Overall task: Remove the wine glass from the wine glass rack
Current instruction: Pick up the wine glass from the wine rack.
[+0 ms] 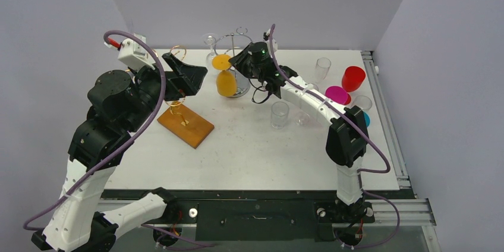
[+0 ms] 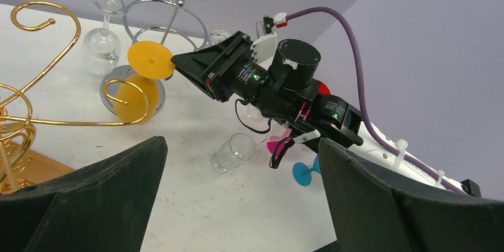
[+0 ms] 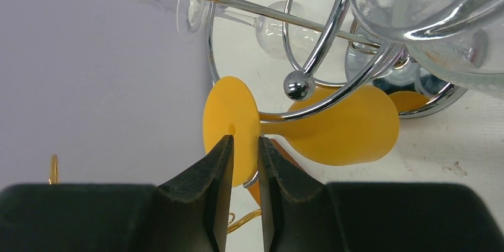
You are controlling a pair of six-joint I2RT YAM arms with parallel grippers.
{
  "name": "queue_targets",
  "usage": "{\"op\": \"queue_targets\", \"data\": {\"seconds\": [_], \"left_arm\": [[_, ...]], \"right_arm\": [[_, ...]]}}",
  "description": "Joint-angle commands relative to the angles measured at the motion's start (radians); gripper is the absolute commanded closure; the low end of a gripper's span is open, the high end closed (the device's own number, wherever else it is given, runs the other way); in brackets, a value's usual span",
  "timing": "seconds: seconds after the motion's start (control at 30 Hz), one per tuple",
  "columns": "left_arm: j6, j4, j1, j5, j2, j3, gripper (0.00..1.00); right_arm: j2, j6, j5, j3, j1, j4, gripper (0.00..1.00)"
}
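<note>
Pinching the foot of the orange wine glass (image 3: 333,130), right end effector (image 3: 243,145) nearly closed; left end effector (image 2: 242,142) wide open, empty.

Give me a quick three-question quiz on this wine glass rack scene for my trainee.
1. True or false: the orange wine glass hangs upside down on the chrome rack.
2. Which has its fingers at the glass's foot, the left tool or the right tool?
3. How many racks are in view?
Key: 1 true; 2 right tool; 3 two, the chrome rack and a gold rack.
</note>
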Motion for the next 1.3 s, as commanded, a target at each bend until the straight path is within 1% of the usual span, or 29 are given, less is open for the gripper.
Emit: {"op": "queue_targets", "data": {"seconds": [0.0, 0.43, 0.57, 0.6, 0.87, 1.27], "left_arm": [[0.008, 0.008, 0.005, -0.004, -0.008, 0.005, 0.04], [0.009, 0.014, 0.005, -0.005, -0.009, 0.0, 0.04], [0.01, 0.015, 0.005, -0.005, -0.008, 0.0, 0.04], [0.01, 0.017, 0.005, -0.005, -0.008, -0.001, 0.04], [0.008, 0.024, 0.005, -0.002, -0.009, -0.008, 0.04], [0.004, 0.031, 0.005, 0.003, -0.01, -0.013, 0.04]], "right_arm": [[0.027, -0.003, 0.018, 0.063, 0.006, 0.012, 0.81], [0.037, -0.023, 0.037, 0.076, 0.007, -0.021, 0.79], [0.034, -0.025, 0.03, 0.075, 0.011, -0.022, 0.77], [0.03, -0.022, 0.029, 0.07, 0.013, -0.02, 0.75], [-0.017, 0.013, 0.006, 0.0, 0.016, 0.036, 0.65], [-0.092, 0.114, 0.019, -0.115, 0.044, 0.154, 0.63]]}}
